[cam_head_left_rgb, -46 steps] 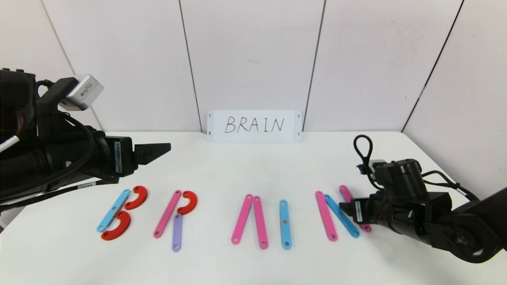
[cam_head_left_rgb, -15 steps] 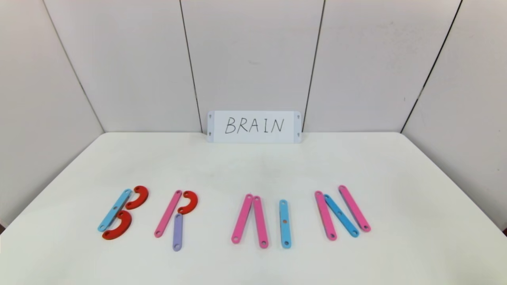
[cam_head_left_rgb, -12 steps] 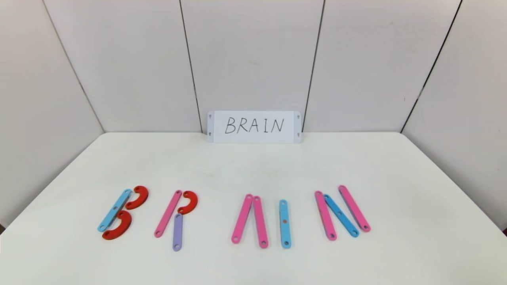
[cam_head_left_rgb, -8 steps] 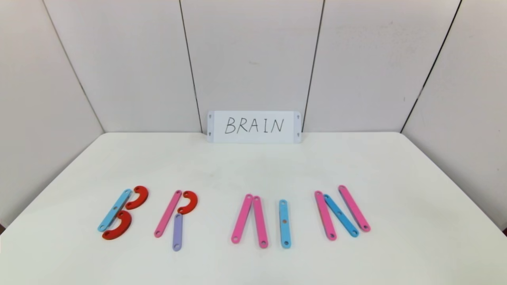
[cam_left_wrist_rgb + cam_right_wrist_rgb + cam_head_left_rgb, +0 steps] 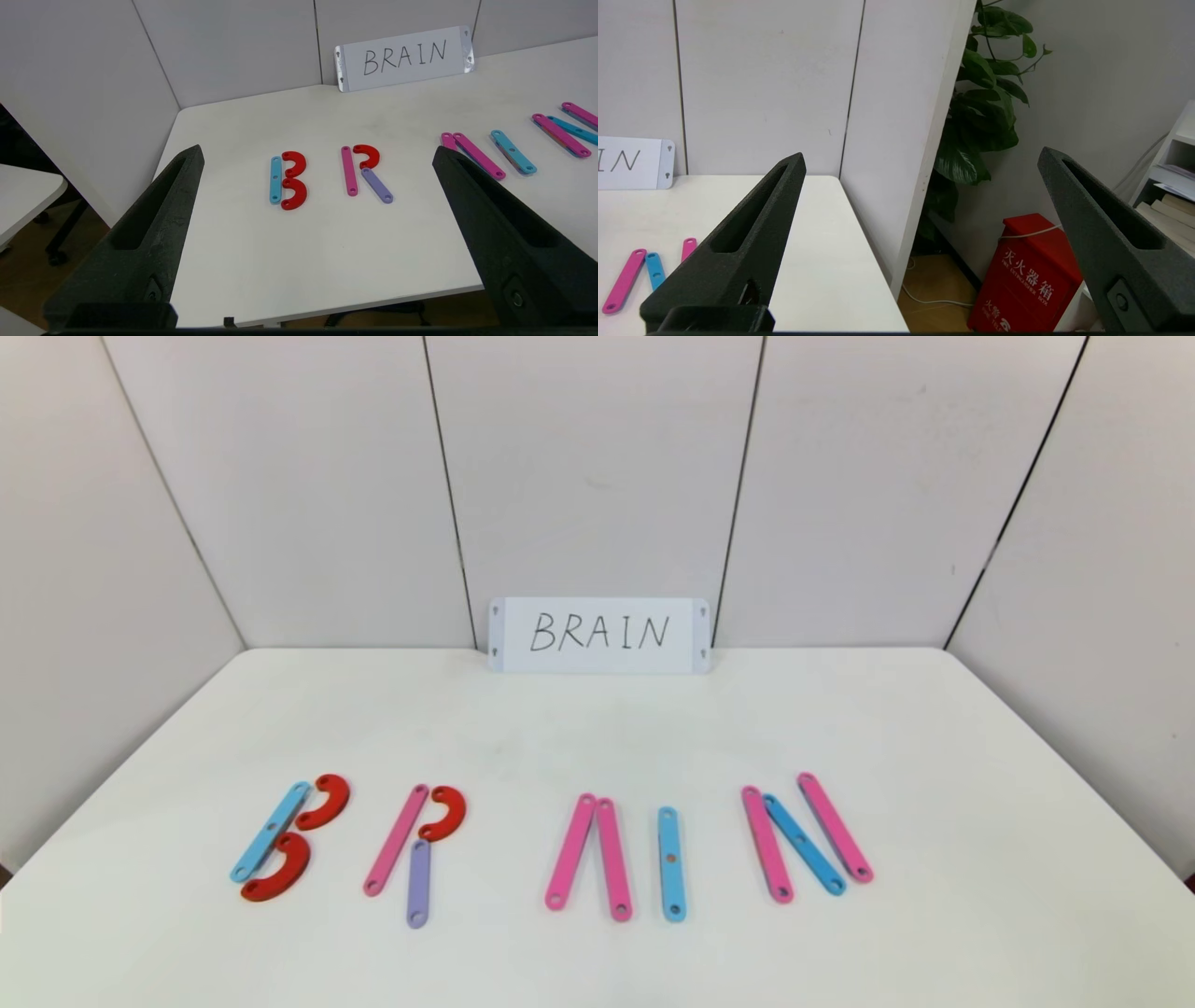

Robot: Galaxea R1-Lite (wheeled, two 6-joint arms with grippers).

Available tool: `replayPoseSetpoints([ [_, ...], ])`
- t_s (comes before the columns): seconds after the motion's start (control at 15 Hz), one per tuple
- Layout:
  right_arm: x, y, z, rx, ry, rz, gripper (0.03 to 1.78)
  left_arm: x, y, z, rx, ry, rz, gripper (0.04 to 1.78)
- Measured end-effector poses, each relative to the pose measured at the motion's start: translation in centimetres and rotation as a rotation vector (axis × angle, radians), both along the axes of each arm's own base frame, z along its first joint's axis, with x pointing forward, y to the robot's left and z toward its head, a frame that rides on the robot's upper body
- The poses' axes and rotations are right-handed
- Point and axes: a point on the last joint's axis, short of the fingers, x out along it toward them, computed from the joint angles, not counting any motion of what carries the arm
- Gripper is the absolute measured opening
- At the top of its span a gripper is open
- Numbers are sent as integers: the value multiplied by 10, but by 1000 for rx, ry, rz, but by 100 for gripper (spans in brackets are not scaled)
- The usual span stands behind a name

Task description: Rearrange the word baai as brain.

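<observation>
The plastic pieces lie flat on the white table [image 5: 597,737] and spell five letters. B is a blue strip [image 5: 271,831] with two red curves [image 5: 324,801]. R is a pink strip [image 5: 397,840], a red curve [image 5: 443,812] and a purple strip [image 5: 418,883]. A is two pink strips [image 5: 571,851]. I is a blue strip [image 5: 671,863]. N is two pink strips and a blue strip [image 5: 805,845]. Both arms are out of the head view. My left gripper [image 5: 317,151] is open and empty, off the table's near left corner. My right gripper [image 5: 922,154] is open and empty beyond the right edge.
A white card handwritten BRAIN [image 5: 599,635] stands against the back wall. White panels enclose the table on three sides. Past the right panel, the right wrist view shows a plant [image 5: 985,107] and a red box [image 5: 1027,275] on the floor.
Both arms, over the table's left and right sides 3.1 s ago, have pulled back out of the head view. The letter pieces have not moved.
</observation>
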Motion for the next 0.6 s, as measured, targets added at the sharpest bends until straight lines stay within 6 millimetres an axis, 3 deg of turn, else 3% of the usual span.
replayPoseSetpoints([
  [0.2,-14,1,-15,-3,-76,14,174,-15,-1,-11,-31,-125,-78,172],
  [0.33,-26,2,-13,3,-226,55,174,-22,-1,-11,-82,-241,-112,172],
  [0.47,-28,3,-8,6,-371,72,174,-17,0,-20,-89,-240,-99,172],
  [0.6,-17,3,-7,6,-447,79,174,-4,0,-30,-95,-217,-92,172],
])
